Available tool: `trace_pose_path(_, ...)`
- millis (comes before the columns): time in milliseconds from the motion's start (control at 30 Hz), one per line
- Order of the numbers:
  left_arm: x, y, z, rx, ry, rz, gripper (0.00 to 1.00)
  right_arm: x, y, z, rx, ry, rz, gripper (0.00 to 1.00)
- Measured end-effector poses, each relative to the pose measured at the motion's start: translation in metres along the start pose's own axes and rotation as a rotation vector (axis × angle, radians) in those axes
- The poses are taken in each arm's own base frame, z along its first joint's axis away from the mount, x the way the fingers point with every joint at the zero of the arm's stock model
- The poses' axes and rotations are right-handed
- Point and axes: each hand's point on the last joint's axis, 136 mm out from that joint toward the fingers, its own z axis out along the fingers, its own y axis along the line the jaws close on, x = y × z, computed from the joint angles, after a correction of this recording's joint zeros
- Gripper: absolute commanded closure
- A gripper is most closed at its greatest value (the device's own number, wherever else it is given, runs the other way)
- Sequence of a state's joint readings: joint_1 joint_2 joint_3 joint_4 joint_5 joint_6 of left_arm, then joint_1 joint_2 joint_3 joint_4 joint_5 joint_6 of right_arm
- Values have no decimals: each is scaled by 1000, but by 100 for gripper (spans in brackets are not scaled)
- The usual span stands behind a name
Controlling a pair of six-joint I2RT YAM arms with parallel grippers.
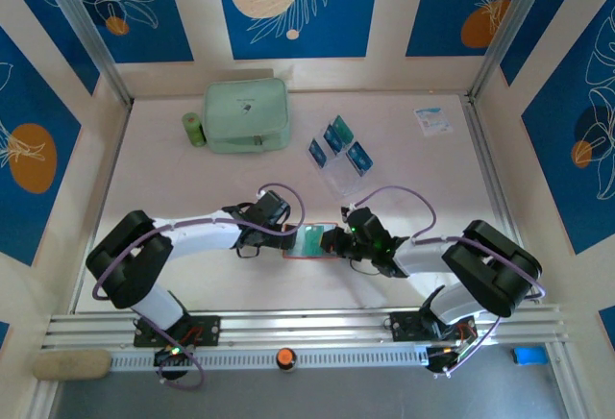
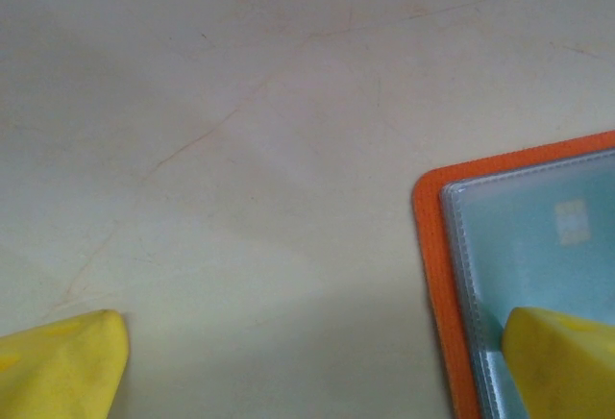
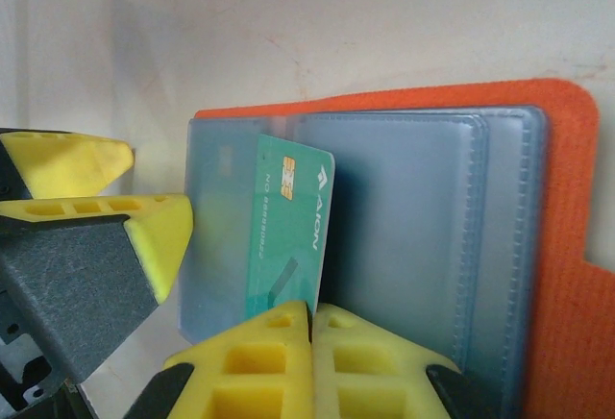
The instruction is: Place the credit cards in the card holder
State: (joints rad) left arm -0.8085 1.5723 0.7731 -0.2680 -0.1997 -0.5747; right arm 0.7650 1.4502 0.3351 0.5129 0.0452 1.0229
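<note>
The orange card holder point(image 1: 312, 243) lies open mid-table, its clear sleeves facing up point(image 3: 404, 217). My right gripper point(image 3: 312, 318) is shut on the lower edge of a teal credit card point(image 3: 288, 227). The card stands on edge over the sleeves. My left gripper point(image 2: 312, 366) is open, one yellow fingertip point(image 2: 562, 361) resting on the holder's left sleeve point(image 2: 538, 246), the other on bare table. A pale chip mark shows through that sleeve. From above, the left gripper point(image 1: 285, 235) and right gripper point(image 1: 338, 242) flank the holder. Four more credit cards point(image 1: 336, 137) stand in a clear rack.
A mint-green zip pouch point(image 1: 247, 114) sits at the back with a small green roll point(image 1: 194, 129) at its left. A white-and-blue leaflet point(image 1: 433, 119) lies at the back right. The clear rack point(image 1: 338, 171) stands just behind the right gripper. Bare table point(image 1: 192, 179) lies to the left.
</note>
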Motion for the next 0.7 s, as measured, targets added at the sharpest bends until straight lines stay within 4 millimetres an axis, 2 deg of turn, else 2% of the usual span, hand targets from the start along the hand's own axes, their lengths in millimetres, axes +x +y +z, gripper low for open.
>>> trace_pose_path(367,0,0,0,-2,-3,-3,0,1,11,14,-9,39,-6,100)
trace_pose_path(533,0,0,0,-2,-4,-4,0,4,20,23,-16,89,-12,67)
trace_pose_path(633,-1,1,-1,-2,-5,-4,0,4,29,22,-20,120,-39,57)
trace_pose_path(700,-1,2,-2,-5,-5,-4,0,2,29,17,-3,130,-55,54)
